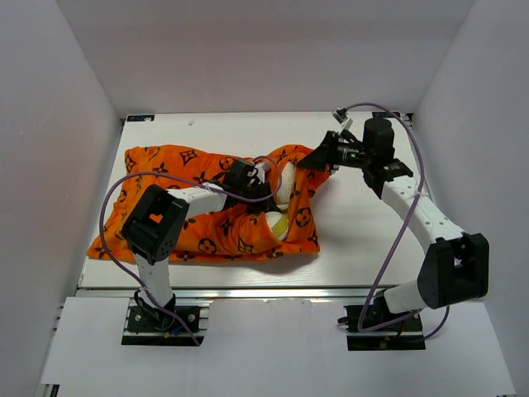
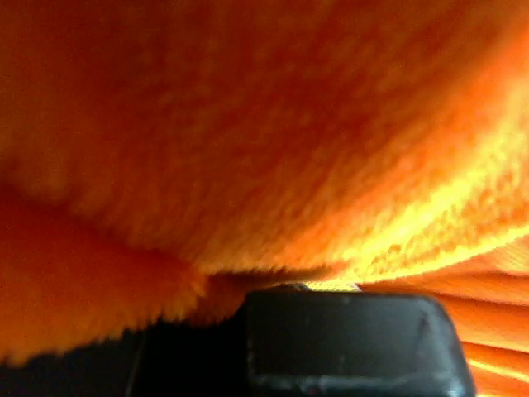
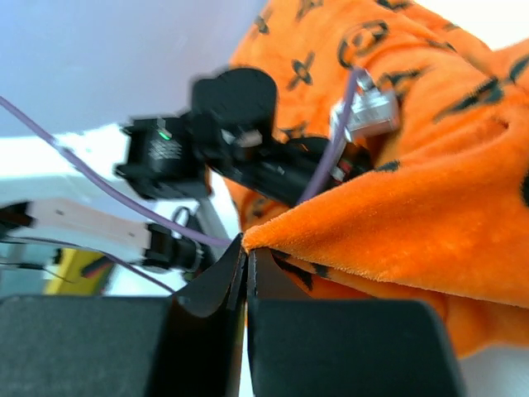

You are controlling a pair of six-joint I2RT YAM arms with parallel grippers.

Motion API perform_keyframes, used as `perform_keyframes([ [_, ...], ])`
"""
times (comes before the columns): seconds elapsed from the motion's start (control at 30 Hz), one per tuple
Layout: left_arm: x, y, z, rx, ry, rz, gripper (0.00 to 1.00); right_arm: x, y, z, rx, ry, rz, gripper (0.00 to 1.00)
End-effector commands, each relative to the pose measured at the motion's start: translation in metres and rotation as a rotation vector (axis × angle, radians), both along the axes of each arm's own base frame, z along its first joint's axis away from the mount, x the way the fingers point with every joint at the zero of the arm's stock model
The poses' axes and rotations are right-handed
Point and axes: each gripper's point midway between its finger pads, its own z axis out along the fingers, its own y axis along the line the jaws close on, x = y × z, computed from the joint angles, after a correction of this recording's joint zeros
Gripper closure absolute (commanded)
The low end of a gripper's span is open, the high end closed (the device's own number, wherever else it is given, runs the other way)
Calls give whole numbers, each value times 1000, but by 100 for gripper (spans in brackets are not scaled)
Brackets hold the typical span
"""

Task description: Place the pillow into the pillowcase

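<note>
The orange pillowcase [image 1: 165, 178] with black motifs lies across the left and middle of the table. The cream-white pillow [image 1: 283, 188] shows only at the case's open right end; the rest is hidden inside. My right gripper [image 1: 316, 159] is shut on the top right corner of the case's opening. In the right wrist view its jaws [image 3: 246, 252] pinch the edge of the pillowcase [image 3: 413, 207]. My left gripper [image 1: 250, 178] is at the opening, against the pillow. The left wrist view is filled with the pillowcase fabric [image 2: 248, 124], with one black finger [image 2: 355, 339] at the bottom.
The white table [image 1: 372, 248] is boxed in by white walls on the left, back and right. Purple cables loop over both arms. The left arm's wrist [image 3: 240, 141] shows in the right wrist view, close behind the held edge.
</note>
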Motion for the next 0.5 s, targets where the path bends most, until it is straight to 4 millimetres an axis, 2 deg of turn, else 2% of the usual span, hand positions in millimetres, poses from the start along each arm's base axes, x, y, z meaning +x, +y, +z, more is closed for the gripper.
perform_keyframes([
  [0.0,-55,61,-102,326,220,45,100,-22,3,159,234,-437,110,100],
  [0.13,-66,67,-115,360,253,43,100,-33,1,201,285,-511,122,100],
  [0.27,-73,72,-125,396,270,37,100,-38,-7,234,338,-558,102,100],
  [0.37,-78,77,-130,415,282,28,100,-39,-10,248,360,-571,96,100],
  [0.47,-78,81,-131,434,273,28,100,-39,-12,251,371,-566,90,100],
])
